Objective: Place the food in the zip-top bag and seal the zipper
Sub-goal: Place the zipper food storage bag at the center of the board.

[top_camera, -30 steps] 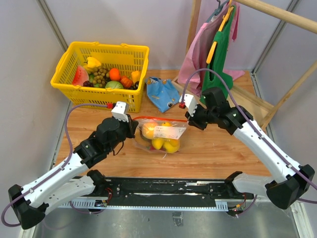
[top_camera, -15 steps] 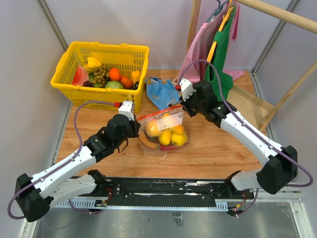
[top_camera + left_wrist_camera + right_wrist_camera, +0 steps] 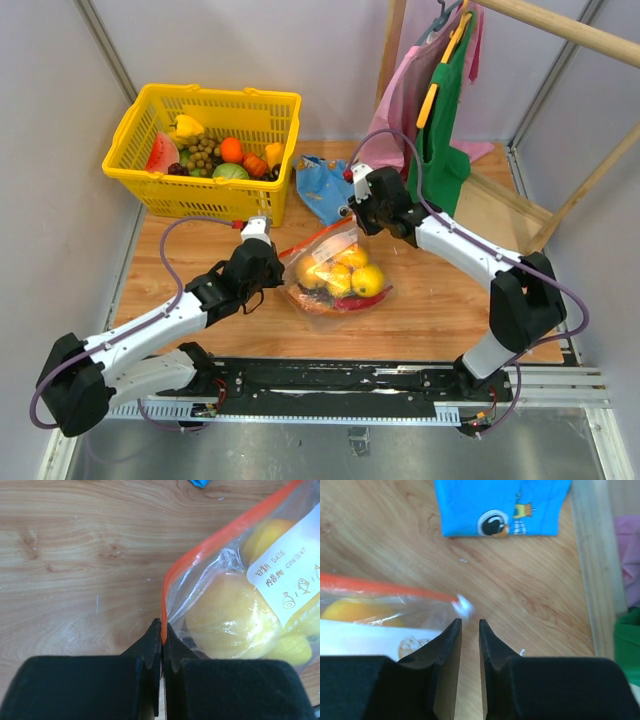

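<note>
1 zipper [image 3: 220,535] | left end effector [image 3: 161,630] clamps its corner | right end effector [image 3: 470,625] parted, empty

— How's the light?
— Bright, even, from above; soft shadows on the bench [image 3: 440,300].
— Sharp?
— Overhead, yes. Up close the left claw [image 3: 162,630] and right claw [image 3: 470,622] go soft; the zip-top bag [image 3: 225,575] shows sheen.

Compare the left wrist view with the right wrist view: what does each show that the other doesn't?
Only left wrist: the left gripper shut on the zipper at one bag corner.

Only right wrist: the right gripper slightly open, with the zipper's other end just beyond its fingertips and ungripped. It also shows the blue pouch with its cartoon print, plus pink cloth and green cloth at the right edge.

Both: the zip-top bag, its white label, yellow fruit inside, and the wooden table.
</note>
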